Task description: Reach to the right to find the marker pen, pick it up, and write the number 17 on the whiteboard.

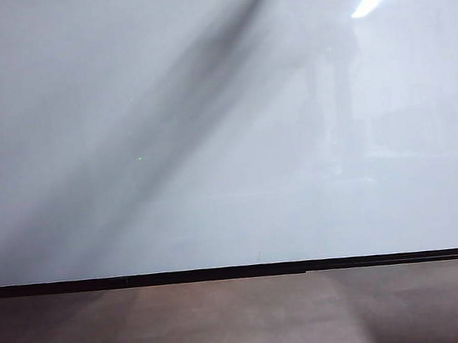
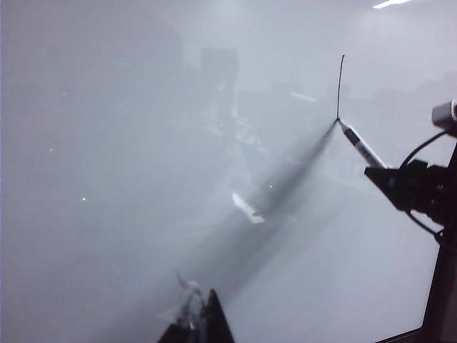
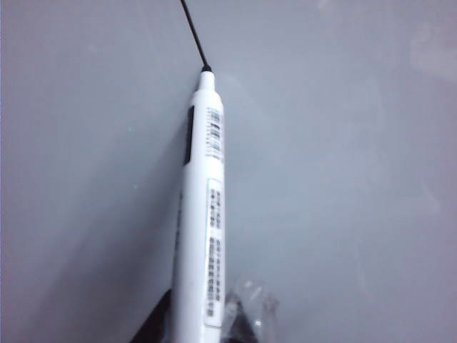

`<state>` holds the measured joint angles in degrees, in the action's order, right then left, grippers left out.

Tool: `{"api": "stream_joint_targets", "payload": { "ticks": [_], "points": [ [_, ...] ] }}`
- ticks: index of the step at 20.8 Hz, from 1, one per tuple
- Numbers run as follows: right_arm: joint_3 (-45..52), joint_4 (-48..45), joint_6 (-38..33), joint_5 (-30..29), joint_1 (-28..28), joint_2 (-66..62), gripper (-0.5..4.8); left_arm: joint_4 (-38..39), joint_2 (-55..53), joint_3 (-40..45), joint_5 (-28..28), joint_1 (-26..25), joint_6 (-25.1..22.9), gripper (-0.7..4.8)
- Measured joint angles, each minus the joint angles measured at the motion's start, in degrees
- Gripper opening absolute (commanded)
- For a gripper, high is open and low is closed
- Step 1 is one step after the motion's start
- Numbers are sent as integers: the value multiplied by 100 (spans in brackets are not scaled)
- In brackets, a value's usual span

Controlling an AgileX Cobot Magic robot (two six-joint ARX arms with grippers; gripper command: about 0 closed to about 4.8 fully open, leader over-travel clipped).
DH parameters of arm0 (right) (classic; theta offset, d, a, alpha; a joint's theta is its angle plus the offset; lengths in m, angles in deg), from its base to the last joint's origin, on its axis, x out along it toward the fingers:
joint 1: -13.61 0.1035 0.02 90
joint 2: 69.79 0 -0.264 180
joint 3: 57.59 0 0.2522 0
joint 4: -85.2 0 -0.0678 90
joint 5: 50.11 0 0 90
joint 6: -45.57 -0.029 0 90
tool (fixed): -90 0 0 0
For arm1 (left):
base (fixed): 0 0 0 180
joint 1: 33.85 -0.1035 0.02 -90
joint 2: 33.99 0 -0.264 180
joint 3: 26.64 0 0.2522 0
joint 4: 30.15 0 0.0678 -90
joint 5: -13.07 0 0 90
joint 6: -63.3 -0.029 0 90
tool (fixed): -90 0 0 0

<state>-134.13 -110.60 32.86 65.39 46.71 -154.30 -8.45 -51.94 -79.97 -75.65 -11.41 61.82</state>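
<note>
White marker pen (image 3: pixel 200 214), tip on whiteboard (image 3: pixel 343 179)

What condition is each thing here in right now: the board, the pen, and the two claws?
whiteboard: upright, carries one thin black stroke.
marker pen: uncapped, tip pressed to the board at the stroke's end.
right claw: shut on the marker pen.
left claw: holds nothing, off the board; open or shut unclear.
</note>
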Motion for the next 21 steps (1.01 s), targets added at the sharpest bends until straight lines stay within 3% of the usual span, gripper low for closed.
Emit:
{"api": "stream_joint_targets", "payload": {
  "ticks": [7, 11, 16, 21],
  "points": [
    [39, -192, 101, -55, 127, 328, -5, -2, 0, 0, -2, 0, 0, -5],
    [22, -439, 817, 129, 372, 730, -5, -2, 0, 0, -2, 0, 0, -5],
    [-269, -404, 935, -111, -343, 732, -5, -2, -2, 0, 0, 2, 0, -5],
    [-417, -291, 920, -400, -516, 704, -5, -9, 0, 0, 0, 4, 2, -5]
  ]
}}
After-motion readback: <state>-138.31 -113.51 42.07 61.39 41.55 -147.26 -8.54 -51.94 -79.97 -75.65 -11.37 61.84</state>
